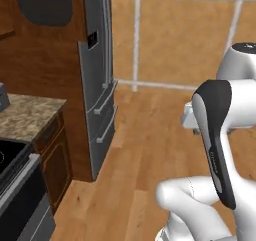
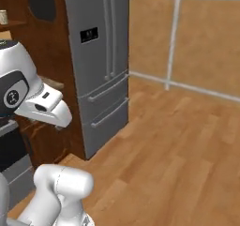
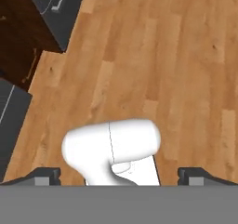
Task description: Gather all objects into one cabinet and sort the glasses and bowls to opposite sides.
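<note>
We are looking straight down the claw (image 3: 119,174) at bare wooden floor (image 3: 153,65): its two dark fingertips (image 3: 46,174) are sitting wide apart at the bottom of the hand view, and nothing is lying between them, so we are carrying nothing. In the right base view the hand is hanging out left of the steel fridge (image 2: 101,61), in front of the wooden cabinets, pointing down and away from anything we need.

Moving outward, the speckled countertop (image 1: 27,115) is lying just left of the fridge, with the black stove (image 1: 15,185) nearer us on that same side. Farther back and higher, one small pale cup (image 2: 3,17) is standing on a reddish-brown shelf (image 2: 11,24) well left of the fridge, at the very edge of the right base view.

So we are judging that the work lies up and to the left of the fridge, while the claw is aiming at the floor. The bowl and the other cups we are not placing from here.
</note>
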